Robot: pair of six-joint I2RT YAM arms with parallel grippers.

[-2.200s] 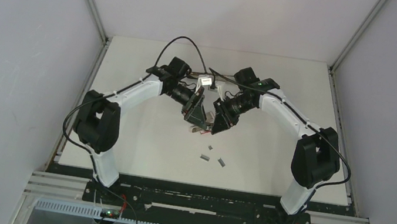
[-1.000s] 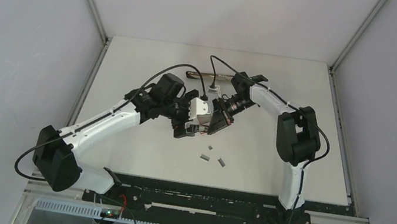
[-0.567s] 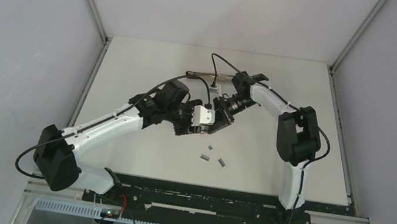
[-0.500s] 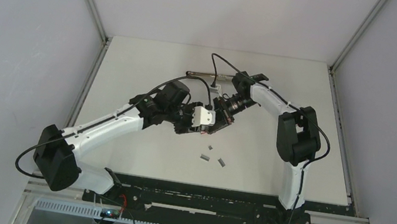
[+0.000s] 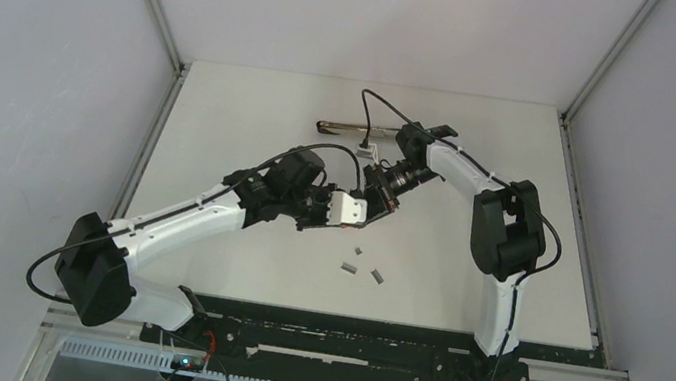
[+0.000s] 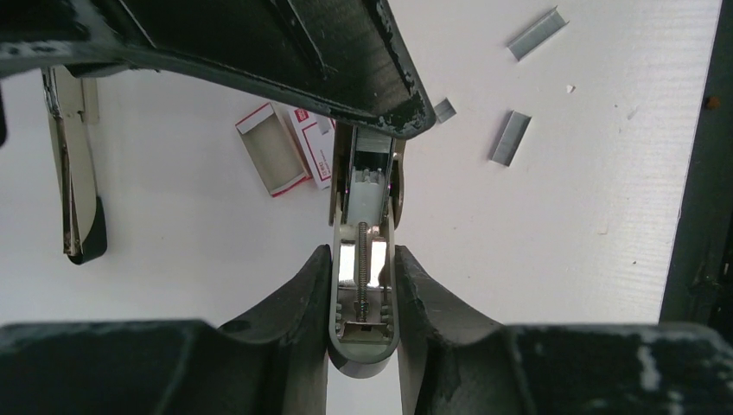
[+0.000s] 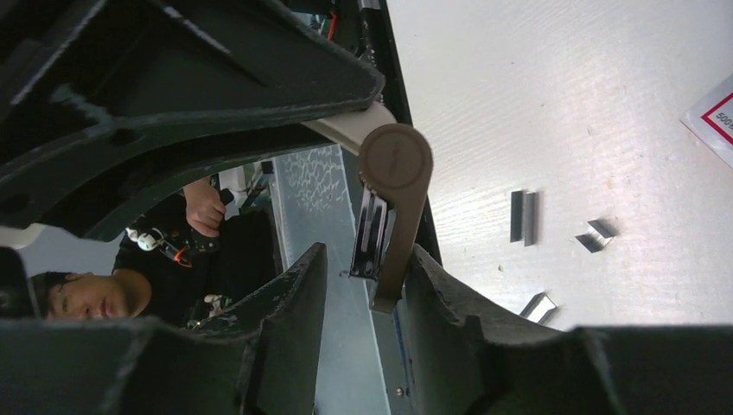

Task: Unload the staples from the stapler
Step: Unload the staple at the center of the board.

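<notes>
While clamping the stapler (image 6: 367, 186) by the front end of its opened top cover in the tightly closed left gripper (image 6: 363, 259), hold it steady above the middle of the desk (image 5: 255, 107). Note the right gripper (image 7: 363, 255) partly open around the stapler's front part, gap visible on one side, gripping nothing. Tilt the open channel downward and shake gently, minding the bare spring; no telling about strips left inside. Aim for the staples (image 5: 349, 268) loose on the desk, three grey strips toward the near edge, about midway along. Little to read: small red-and-white box (image 6: 290, 147) lying open on the desk, print blurred, perhaps "500" at one corner. No brand visible on the stapler.
</notes>
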